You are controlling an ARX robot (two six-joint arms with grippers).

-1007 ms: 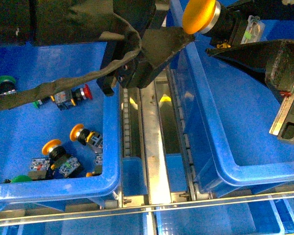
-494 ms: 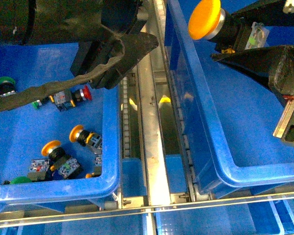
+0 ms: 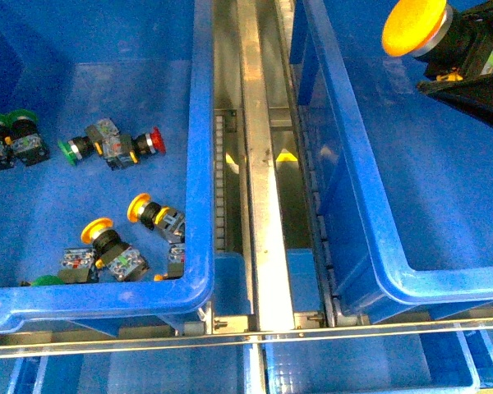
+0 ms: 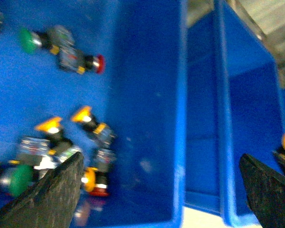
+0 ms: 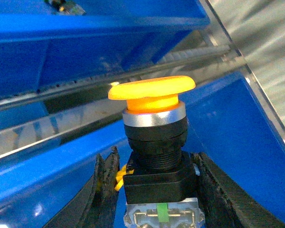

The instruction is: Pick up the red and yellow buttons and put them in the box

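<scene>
The yellow button has a broad, smooth mushroom cap, a bright metal ring, a ribbed black collar and a squared black block. The right tool grips that block between rough black pads, above the glossy blue box. The left tool stands wide, holding nothing.
</scene>
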